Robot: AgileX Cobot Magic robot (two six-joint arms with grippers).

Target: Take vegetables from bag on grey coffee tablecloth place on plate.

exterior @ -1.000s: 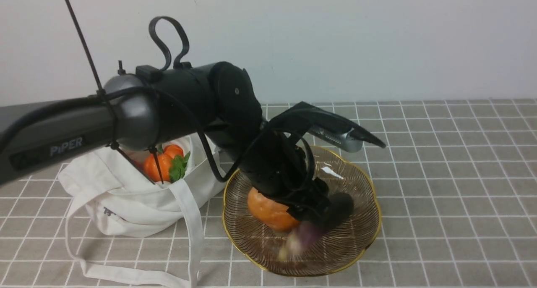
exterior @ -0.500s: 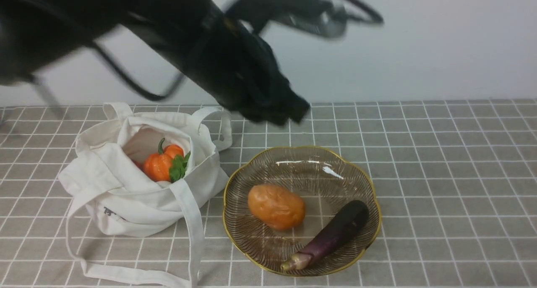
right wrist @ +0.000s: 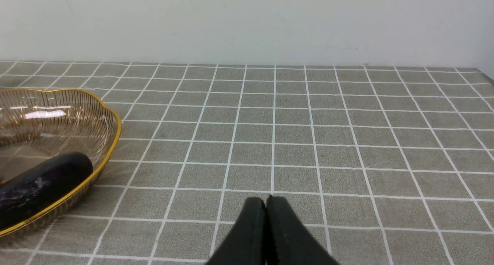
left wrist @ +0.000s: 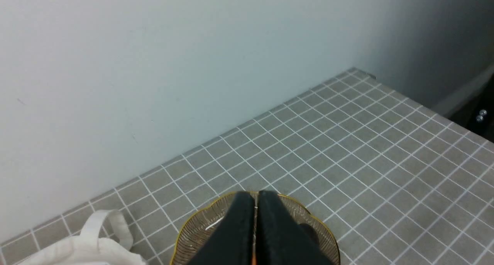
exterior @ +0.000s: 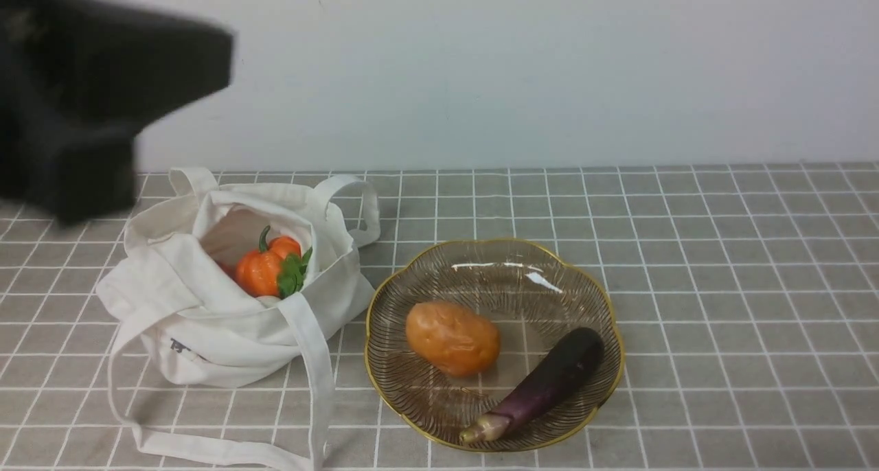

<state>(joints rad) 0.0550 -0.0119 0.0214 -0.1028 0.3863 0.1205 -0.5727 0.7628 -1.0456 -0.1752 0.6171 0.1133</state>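
Note:
The dark-purple eggplant [exterior: 542, 385] lies in the glass plate [exterior: 522, 279] beside an orange, potato-like vegetable [exterior: 452, 337]. The orange pumpkin [exterior: 264, 268] sits in the open mouth of the white bag [exterior: 206, 320], left of the plate on the grey tablecloth [exterior: 721, 285]. My left arm [exterior: 103, 100] is a dark blur high at the upper left. My left gripper [left wrist: 256, 193] is shut and empty, high up, to the left of the plate [left wrist: 322, 228]. My right gripper [right wrist: 266, 198] is shut and empty, low over the cloth to the right of the plate [right wrist: 112, 118] and eggplant [right wrist: 42, 184].
The bag's long straps [exterior: 312, 361] trail on the cloth toward the front edge. A bag strap [left wrist: 104, 224] also shows in the left wrist view. A pale wall [exterior: 549, 66] closes the back of the table.
My left arm has let the eggplant go in the plate, then risen and swung to the upper left. The eggplant now lies still.

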